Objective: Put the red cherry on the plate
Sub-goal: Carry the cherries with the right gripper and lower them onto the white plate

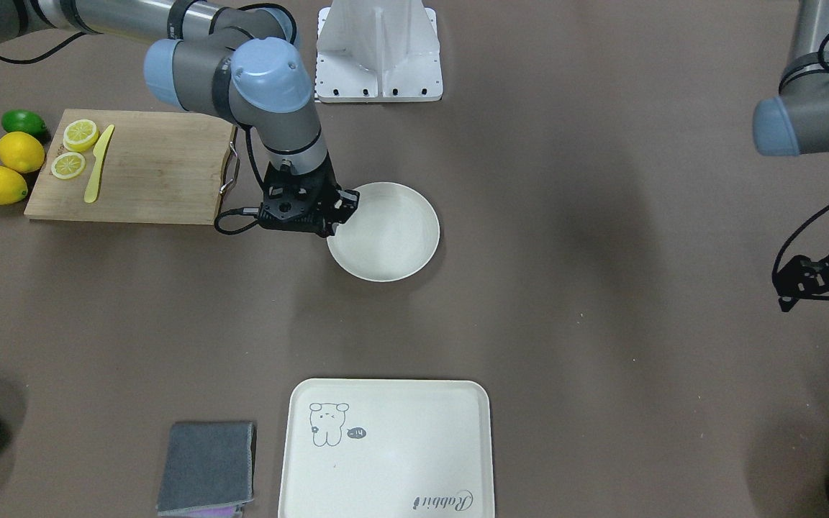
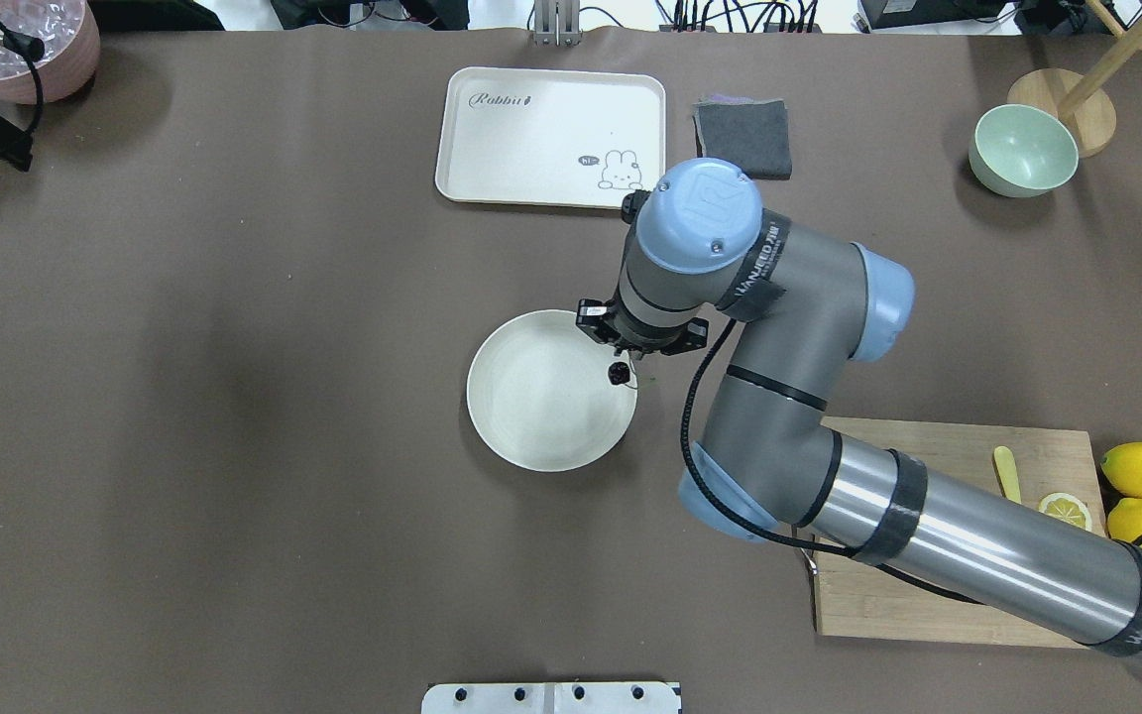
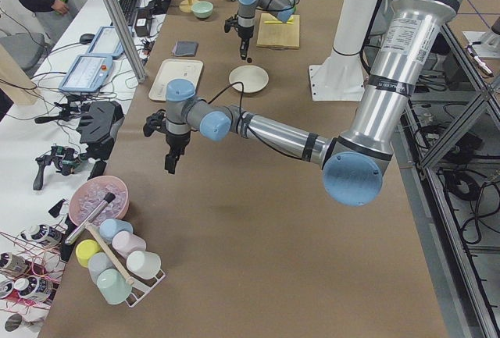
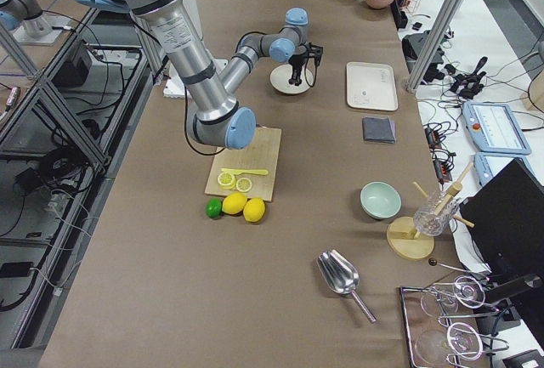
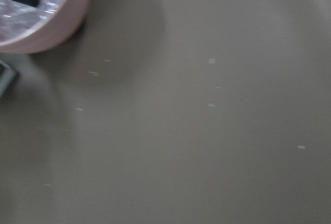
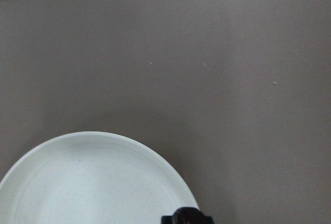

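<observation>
The red cherry [image 2: 619, 374] hangs dark and glossy from my right gripper [image 2: 626, 359], which is shut on it. It hovers over the right inner rim of the round cream plate [image 2: 541, 397] near the table's middle. The right wrist view shows the plate [image 6: 93, 182] below and the cherry [image 6: 186, 217] at the bottom edge. In the front view the wrist hides the cherry, and the right gripper [image 1: 335, 216] stands at the plate's [image 1: 393, 241] edge. My left gripper [image 1: 821, 302] hangs open and empty far off at the table's end.
A rabbit tray [image 2: 551, 134] and a grey cloth [image 2: 743, 137] lie beyond the plate. A cutting board [image 1: 134, 169] carries lemon slices and a yellow knife, with lemons [image 1: 20, 152] and a lime beside it. A green bowl [image 2: 1022, 151] and a pink bowl [image 2: 21, 45] stand at the far corners.
</observation>
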Controlling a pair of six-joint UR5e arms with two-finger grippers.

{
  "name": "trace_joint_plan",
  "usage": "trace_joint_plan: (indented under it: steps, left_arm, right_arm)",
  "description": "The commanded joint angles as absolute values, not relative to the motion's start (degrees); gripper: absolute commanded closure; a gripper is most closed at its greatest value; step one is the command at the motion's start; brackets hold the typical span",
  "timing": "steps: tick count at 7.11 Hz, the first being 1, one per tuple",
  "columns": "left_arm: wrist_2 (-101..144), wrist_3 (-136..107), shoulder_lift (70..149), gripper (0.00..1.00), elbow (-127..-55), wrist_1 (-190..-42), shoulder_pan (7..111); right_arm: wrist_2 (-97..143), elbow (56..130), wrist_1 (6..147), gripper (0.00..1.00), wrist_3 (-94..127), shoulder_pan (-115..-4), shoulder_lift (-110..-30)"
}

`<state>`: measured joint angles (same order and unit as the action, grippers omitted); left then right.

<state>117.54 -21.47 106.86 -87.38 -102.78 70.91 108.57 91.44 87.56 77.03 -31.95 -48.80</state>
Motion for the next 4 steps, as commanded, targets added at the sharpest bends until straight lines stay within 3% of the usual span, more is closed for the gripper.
trace_joint_plan:
  steps: [1,4]
  left_arm:
    - [118.0,-18.1,105.0,0.02,-86.1,-103.5,72.9]
    - [118.0,-15.5,103.0,0.02,-86.5,-104.0,74.0]
  right_arm:
    - [104.7,86.5,86.2,1.00,77.3,-28.7,-44.4]
    - [103.7,84.0,83.1,1.00,77.6,-26.4,-44.2]
